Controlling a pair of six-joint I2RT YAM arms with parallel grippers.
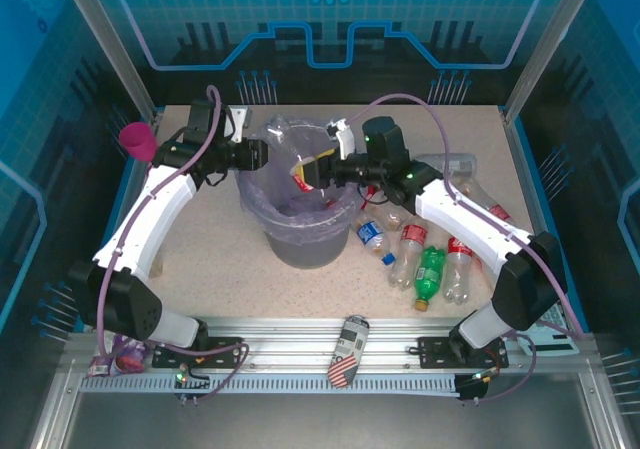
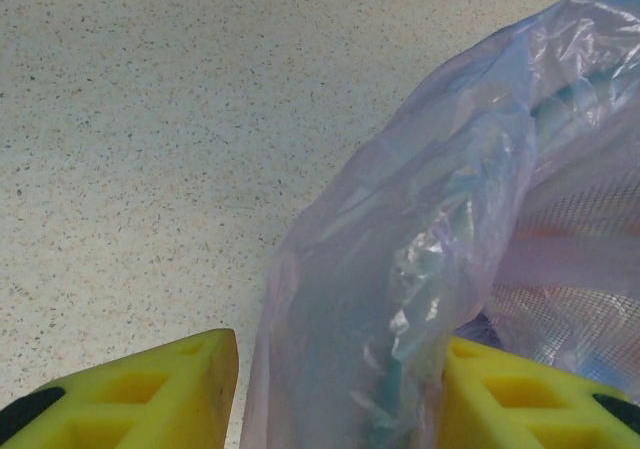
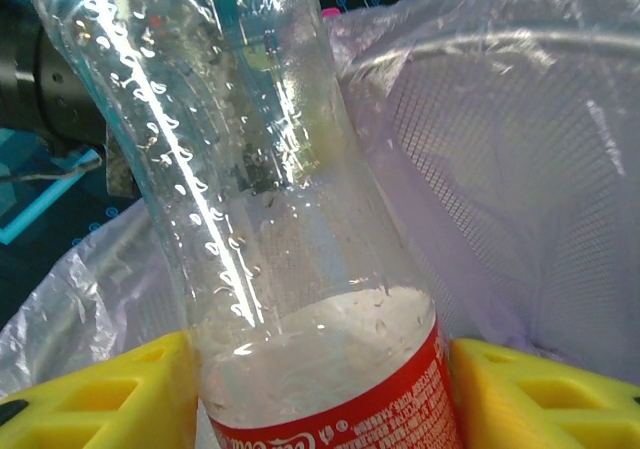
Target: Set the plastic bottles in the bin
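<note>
Bottle [image 3: 290, 219] clamped in right tool [image 3: 320, 369] (above bin [image 3: 520, 149]).

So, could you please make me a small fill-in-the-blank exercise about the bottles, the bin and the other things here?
1. The right gripper holds a clear bottle with a ____ label over the bin.
2. Right of the bin, one bottle lying on the table is all ____.
3. The pink goblet is near the table's far ____ corner.
Missing words: red; green; left.
</note>
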